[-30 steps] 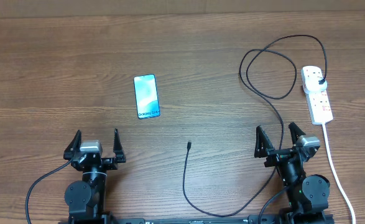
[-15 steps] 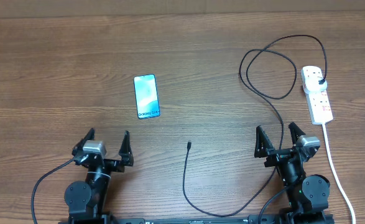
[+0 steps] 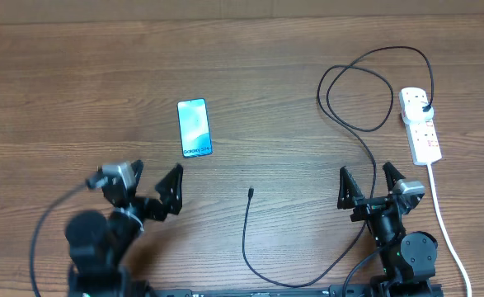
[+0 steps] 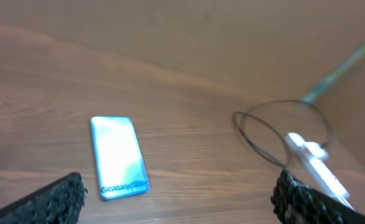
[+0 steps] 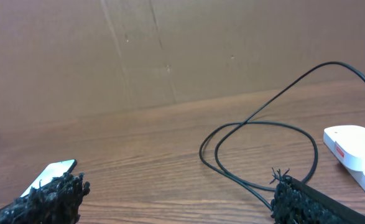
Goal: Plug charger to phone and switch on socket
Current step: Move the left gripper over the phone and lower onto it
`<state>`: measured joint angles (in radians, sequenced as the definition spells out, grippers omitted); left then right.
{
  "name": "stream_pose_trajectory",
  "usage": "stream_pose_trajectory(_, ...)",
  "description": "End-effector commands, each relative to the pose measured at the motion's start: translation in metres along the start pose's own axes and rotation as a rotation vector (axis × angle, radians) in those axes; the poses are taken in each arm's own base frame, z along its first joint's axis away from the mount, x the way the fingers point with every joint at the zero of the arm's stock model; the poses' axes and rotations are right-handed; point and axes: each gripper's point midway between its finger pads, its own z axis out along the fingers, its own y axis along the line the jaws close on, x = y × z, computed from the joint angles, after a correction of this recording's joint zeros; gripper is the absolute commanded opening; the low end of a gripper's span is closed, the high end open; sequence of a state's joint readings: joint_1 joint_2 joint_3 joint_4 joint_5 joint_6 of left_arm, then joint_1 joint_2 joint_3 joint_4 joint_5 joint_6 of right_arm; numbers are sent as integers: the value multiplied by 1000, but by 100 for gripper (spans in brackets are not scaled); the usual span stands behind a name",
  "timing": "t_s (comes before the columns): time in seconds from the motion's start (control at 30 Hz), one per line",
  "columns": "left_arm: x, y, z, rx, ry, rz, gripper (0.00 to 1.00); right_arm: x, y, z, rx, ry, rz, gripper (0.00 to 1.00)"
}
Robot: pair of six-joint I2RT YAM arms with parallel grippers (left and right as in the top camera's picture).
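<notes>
Charger tip: the small plug end of the charger [image 3: 251,193] lies loose on the bench [image 3: 68,74], toward the near side and well apart from the phone. Nothing holds it, so the joining has not begun.
Charger run: from the tip the black cable heads to the near edge, bends right and passes beneath the right tool [image 3: 365,175]. It then makes slack loops and ends in a black plug seated in the far outlet of the socket [image 3: 420,124]. That slack looks enough to let the tip travel to the phone.
Phone: the phone [image 3: 195,128] lies flat, screen up and lit, left of centre. Its lettered short edge faces the robot and is probably the port end, which would suit a push from the near side.
Socket: it sits far right, lengthwise away from the robot, its white cord [image 3: 444,216] trailing to the near edge. Whether the red-marked switches are on, I cannot tell.
Left tool: the left tool [image 3: 149,183] stands wide and empty, angled toward the phone. Its wrist view frames the phone between the two pads [image 4: 58,202], likely so it can steady it.
Right tool: it is wide too and holds nothing. It hovers at the near edge with the socket ahead on its right — well placed for the switch.
Next need: a fine pinch just behind the tip — a thin cable may twist or slip.
</notes>
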<state>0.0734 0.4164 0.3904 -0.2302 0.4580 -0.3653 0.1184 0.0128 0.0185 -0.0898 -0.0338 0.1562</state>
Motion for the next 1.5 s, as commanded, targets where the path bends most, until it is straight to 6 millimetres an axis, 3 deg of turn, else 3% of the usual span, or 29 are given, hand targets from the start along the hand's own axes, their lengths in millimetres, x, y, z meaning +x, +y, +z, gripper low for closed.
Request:
stream_pose_trajectory(0.0,-36,-36,9,115,125,21,100,2,-3,0,11,-5,-5,100)
stream_pose_trajectory(0.13,-74,-59,28,159,289,38,100,2,-3,0,11,-5,-5,100)
stream_pose_trajectory(0.33,-129,-58,79,-33,449,165,100,2,-3,0,11,-5,-5,100)
stream_pose_trajectory(0.43,-144,-49,104,-151,494,225,100,2,-3,0,11,-5,-5,100)
stream_pose_trajectory(0.5,-143,-45,123,-188,530,238,100,2,-3,0,11,-5,-5,100)
stream_pose_trajectory(0.7,-89,-25,170,-161,719,169,100,2,-3,0,11,-4,-5,100)
stream_pose_trajectory(0.9,-30,-6,194,-140,907,83,100,2,-3,0,11,-5,-5,100)
stream_pose_trajectory(0.93,-21,-1,197,-148,935,73,97,2,-3,0,11,-5,-5,100)
stream_pose_trajectory(0.97,-13,4,199,-158,958,67,87,2,-3,0,11,-5,-5,100)
stream_pose_trajectory(1.1,21,21,205,-204,1062,5,36,2,-3,0,11,-4,-5,100)
stream_pose_trajectory(1.13,30,25,205,-219,1090,-15,28,2,-3,0,11,-5,-5,100)
stream_pose_trajectory(1.27,60,41,208,-288,1171,-78,20,2,-3,0,11,-5,-5,100)
stream_pose_trajectory(1.47,84,72,209,-470,1212,-111,17,2,-3,0,11,-4,-5,100)
